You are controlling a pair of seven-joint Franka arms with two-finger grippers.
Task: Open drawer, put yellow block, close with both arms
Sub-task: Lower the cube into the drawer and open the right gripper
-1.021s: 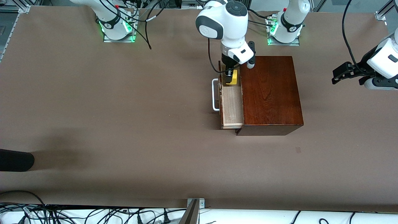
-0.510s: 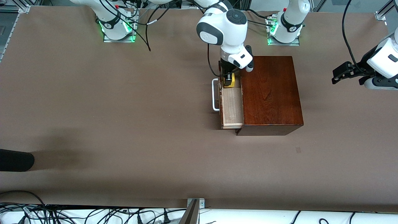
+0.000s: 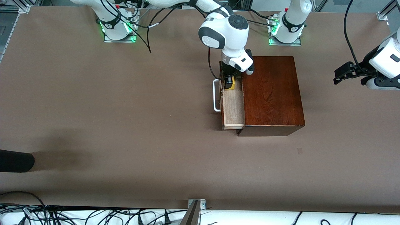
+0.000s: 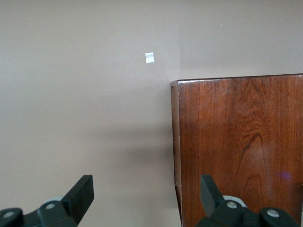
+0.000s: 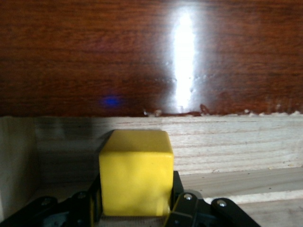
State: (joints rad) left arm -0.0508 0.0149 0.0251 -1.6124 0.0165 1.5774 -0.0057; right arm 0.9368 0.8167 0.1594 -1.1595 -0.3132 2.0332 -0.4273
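Observation:
The mahogany box (image 3: 272, 93) stands mid-table with its drawer (image 3: 232, 109) pulled out toward the right arm's end, white handle (image 3: 215, 95) outward. My right gripper (image 3: 229, 82) reaches down into the drawer's end farthest from the front camera, shut on the yellow block (image 3: 231, 85). In the right wrist view the block (image 5: 135, 172) sits between the black fingers (image 5: 179, 196), low over the pale wooden tray (image 5: 227, 146). My left gripper (image 3: 340, 75) hangs open over the table beside the box, toward the left arm's end. The left wrist view shows its spread fingers (image 4: 80, 194) and the box (image 4: 236, 142).
A dark rounded object (image 3: 15, 161) pokes in at the table's edge on the right arm's end, nearer the front camera. A small mark (image 3: 299, 150) lies on the table nearer the camera than the box. Cables (image 3: 93, 215) run along the near edge.
My right gripper has sunk lower with the yellow block, down into the open drawer. The left arm and the drawer have not moved.

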